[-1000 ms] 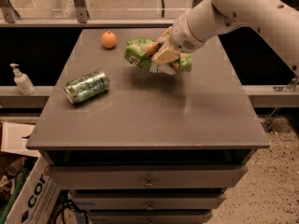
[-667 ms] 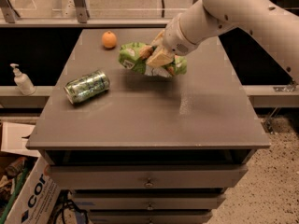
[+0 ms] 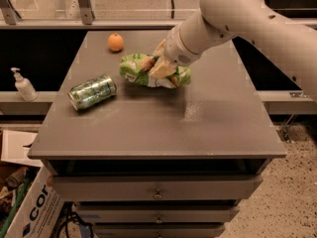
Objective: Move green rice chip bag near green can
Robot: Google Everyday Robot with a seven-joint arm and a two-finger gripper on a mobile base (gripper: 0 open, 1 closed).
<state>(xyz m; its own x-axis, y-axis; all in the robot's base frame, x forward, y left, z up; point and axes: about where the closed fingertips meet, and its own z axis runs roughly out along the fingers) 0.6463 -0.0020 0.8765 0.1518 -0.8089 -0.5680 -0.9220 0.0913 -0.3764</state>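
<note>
Green rice chip bag [image 3: 132, 68] in tool [image 3: 160, 68]

Cardboard box [image 3: 30, 211], lower left beside bench [image 3: 148, 128]: dark letters "cor" read, rest cut off. Lettering on green rice chip bag [image 3: 134, 69] and green can [image 3: 92, 91] illegible. Hand [image 3: 161, 67] gripped bag over bench.

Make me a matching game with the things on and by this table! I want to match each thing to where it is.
Things:
1 green rice chip bag
2 green can
3 orange
4 soap bottle

Places:
A lying on its side, on the left part of the table
B near the table's back edge
C held in the gripper, over the table's middle
D off the table, far left

Pairs: 1-C, 2-A, 3-B, 4-D
</note>
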